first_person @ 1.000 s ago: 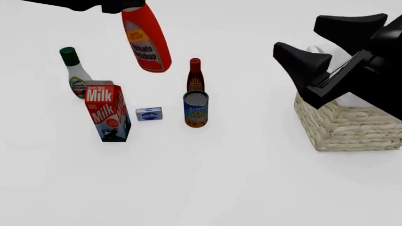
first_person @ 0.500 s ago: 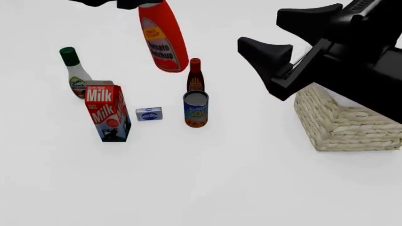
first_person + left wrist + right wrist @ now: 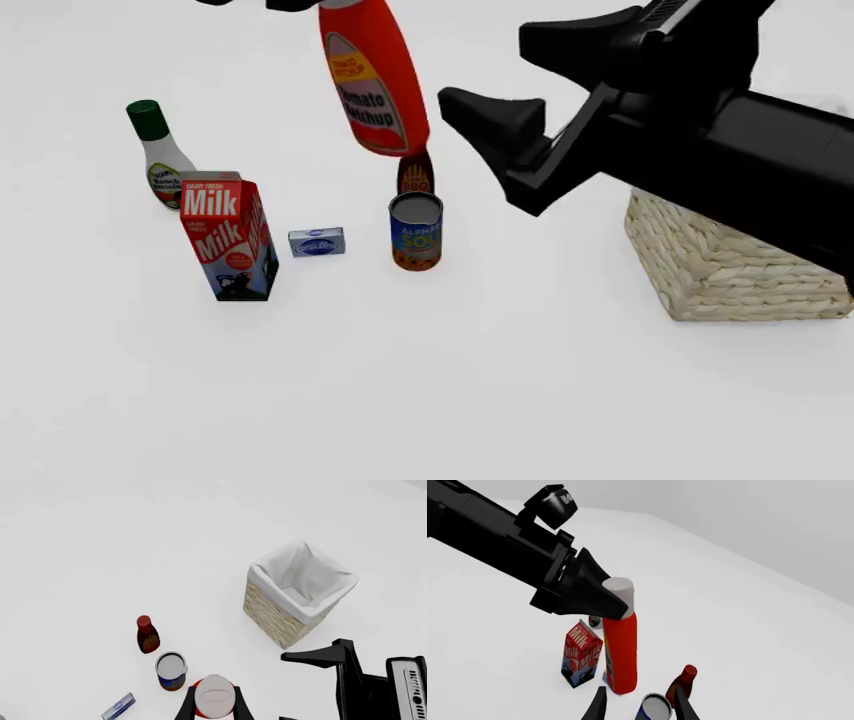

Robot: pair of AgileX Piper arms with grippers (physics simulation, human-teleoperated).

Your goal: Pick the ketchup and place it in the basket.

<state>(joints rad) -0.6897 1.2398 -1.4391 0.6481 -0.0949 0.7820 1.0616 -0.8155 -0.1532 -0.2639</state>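
Observation:
The ketchup [image 3: 375, 82], a red-orange bottle with a yellow-and-white label, hangs tilted high above the table. My left gripper [image 3: 304, 4] is shut on its top at the front view's upper edge. The left wrist view shows the pale cap [image 3: 215, 696] between my left fingers [image 3: 187, 707]. In the right wrist view the ketchup [image 3: 620, 652] hangs from the left gripper [image 3: 602, 600]. My right gripper [image 3: 489, 72] is open and empty, just right of the ketchup and apart from it. The wicker basket [image 3: 727, 265] with its white lining [image 3: 267, 580] stands on the right, partly hidden by my right arm.
Below the ketchup stand a slim dark-red bottle [image 3: 416, 176] and a soup can [image 3: 416, 232]. A small blue box [image 3: 316, 242], a milk carton [image 3: 230, 240] and a white green-capped bottle [image 3: 160, 155] stand to the left.
My left gripper has carried the ketchup to the right. My right arm has swung left towards the bottle, open, and now covers more of the basket.

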